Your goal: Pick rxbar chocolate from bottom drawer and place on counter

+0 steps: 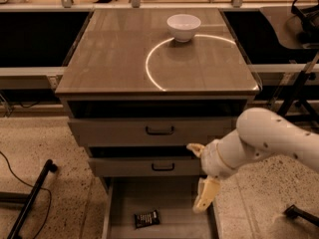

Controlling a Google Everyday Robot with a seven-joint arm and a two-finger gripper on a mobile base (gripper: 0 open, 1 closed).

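Note:
The rxbar chocolate (147,218), a small dark wrapper with pale lettering, lies flat on the floor of the bottom drawer (164,195), which is pulled open. My gripper (199,174) hangs at the end of the white arm over the drawer's right side, up and to the right of the bar and apart from it. Its two cream fingers are spread, one by the middle drawer front and one pointing down into the bottom drawer. It holds nothing. The counter (119,59) is the brown glossy top above, with a curved light streak.
A white bowl (183,26) stands at the back of the counter. The two upper drawers (159,131) with black handles are slightly ajar. A black stand leg and cable (30,198) lie on the speckled floor at the left. Dark equipment stands at the right.

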